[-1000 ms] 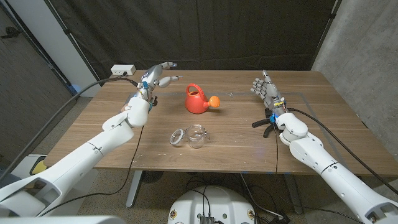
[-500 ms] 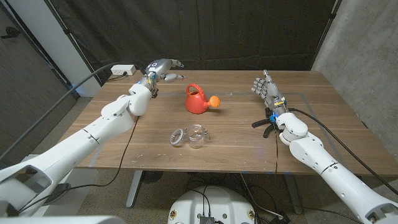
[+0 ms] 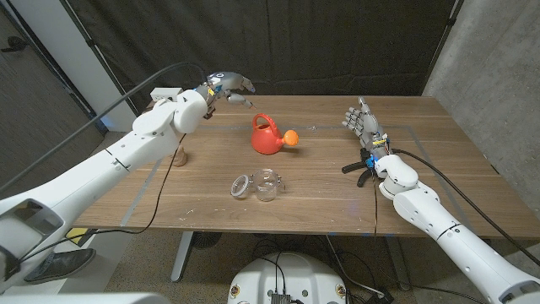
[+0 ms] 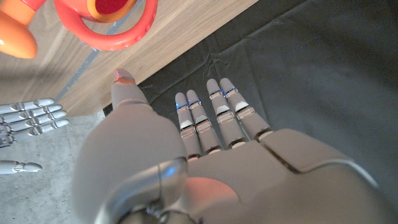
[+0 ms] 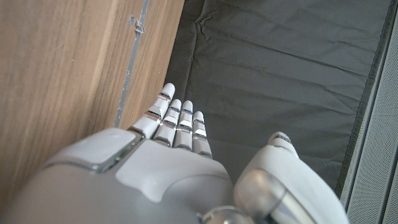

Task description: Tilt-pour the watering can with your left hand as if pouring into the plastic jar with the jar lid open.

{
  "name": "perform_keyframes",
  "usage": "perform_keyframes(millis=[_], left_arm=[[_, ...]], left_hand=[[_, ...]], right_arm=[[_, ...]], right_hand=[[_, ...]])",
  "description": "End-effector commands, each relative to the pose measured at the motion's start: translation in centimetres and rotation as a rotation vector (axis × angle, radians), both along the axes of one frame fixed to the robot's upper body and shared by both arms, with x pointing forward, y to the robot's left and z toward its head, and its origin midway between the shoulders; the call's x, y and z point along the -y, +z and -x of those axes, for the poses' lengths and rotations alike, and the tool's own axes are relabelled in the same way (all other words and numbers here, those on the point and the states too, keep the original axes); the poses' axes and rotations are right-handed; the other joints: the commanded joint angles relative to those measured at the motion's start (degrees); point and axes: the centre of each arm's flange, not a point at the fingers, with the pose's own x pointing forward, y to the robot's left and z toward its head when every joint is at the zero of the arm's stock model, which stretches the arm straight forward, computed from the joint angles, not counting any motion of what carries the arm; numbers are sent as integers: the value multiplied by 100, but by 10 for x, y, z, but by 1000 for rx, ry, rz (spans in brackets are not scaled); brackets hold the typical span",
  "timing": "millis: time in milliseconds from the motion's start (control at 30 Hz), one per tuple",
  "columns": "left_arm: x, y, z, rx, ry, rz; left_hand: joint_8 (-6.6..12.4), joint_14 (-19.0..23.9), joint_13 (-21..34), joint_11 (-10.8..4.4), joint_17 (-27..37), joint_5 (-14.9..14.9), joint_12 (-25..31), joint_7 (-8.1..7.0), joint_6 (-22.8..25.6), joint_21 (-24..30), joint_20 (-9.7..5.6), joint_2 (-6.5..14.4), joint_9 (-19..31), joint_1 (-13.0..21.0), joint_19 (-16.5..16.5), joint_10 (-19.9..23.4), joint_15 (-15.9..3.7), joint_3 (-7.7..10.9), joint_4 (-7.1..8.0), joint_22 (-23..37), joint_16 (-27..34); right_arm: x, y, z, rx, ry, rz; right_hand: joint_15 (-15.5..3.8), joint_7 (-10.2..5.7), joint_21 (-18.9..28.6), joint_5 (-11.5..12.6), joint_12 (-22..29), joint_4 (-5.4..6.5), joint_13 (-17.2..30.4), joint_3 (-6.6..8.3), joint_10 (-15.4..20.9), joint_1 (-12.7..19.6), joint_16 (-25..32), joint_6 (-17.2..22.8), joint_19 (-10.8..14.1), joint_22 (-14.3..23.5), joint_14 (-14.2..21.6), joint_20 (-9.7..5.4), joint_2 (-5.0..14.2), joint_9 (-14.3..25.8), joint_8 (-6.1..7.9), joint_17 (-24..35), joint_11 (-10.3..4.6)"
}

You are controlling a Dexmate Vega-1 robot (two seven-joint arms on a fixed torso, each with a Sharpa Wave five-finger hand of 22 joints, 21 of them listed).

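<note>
Wooden table (image 3: 211, 169): red watering can (image 3: 268, 136) center, open jar (image 3: 267, 185) below; left hand (image 3: 226, 87) upper left, right hand (image 3: 361, 123) right, both empty, fingers apart.

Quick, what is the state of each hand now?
Left hand: open, holds nothing, raised behind the watering can.
Right hand: open, holds nothing.

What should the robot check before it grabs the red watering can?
1. Left hand holds nothing, fingers apart: ok.
2. Left hand touching the watering can: not ok, it hovers behind and to the can's left.
3. Can upright on the table: ok.
4. Plastic jar open, jar lid swung to its side: ok.
5. Right hand away from can and jar: ok.
6. Water inside the can: cannot tell.
</note>
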Motion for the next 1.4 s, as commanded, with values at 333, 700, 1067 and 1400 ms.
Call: perform_keyframes(millis=[333, 700, 1067, 1400], left_arm=[[25, 35, -7, -144, 108, -280], [43, 30, -19, -118, 30, -334], [60, 17, -43, -183, -38, -382], [57, 15, -49, -211, -57, -414]], left_hand=[[-131, -13, 35, 87, 31, -30, -95, 122, -128, 62, -201, 177, 16, 280, 157, -88, -528, 82, -46, 16, -50], [-198, -95, 55, 72, 30, -104, -136, 119, -145, 43, -266, 200, 25, 479, 182, -100, -554, 131, -103, -10, -130], [-258, -191, 60, 95, 24, -142, -178, 128, -216, 7, -245, 169, 28, 507, 135, -175, -530, 116, -98, -20, -186], [-325, -229, 65, 98, 20, -157, -222, 148, -312, -16, -229, 161, 34, 608, 127, -277, -502, 128, -125, -28, -212]], right_arm=[[-5, -6, 5, -20, -37, -38], [-11, -11, 8, -29, -46, -48], [-15, -15, 13, -50, -67, -59], [-20, -14, 11, -70, -69, -59]], right_hand=[[-9, 24, -30, -19, 37, -33, 30, 2, 49, 75, 11, 42, 80, 25, 61, -33, 48, 26, 24, 19, -29], [-1, 9, -46, -25, 25, -46, 31, 21, 34, 106, 4, 49, 95, 27, 66, -17, 83, 26, 23, 18, -25], [-10, 8, -70, -37, 14, -72, 33, 49, 24, 158, -5, -10, 114, 28, 75, -12, 127, 28, -2, 15, -21], [5, 17, -82, -48, 13, -87, 34, 66, 33, 187, -3, -8, 145, 30, 101, -2, 157, 29, -1, 15, -25]])
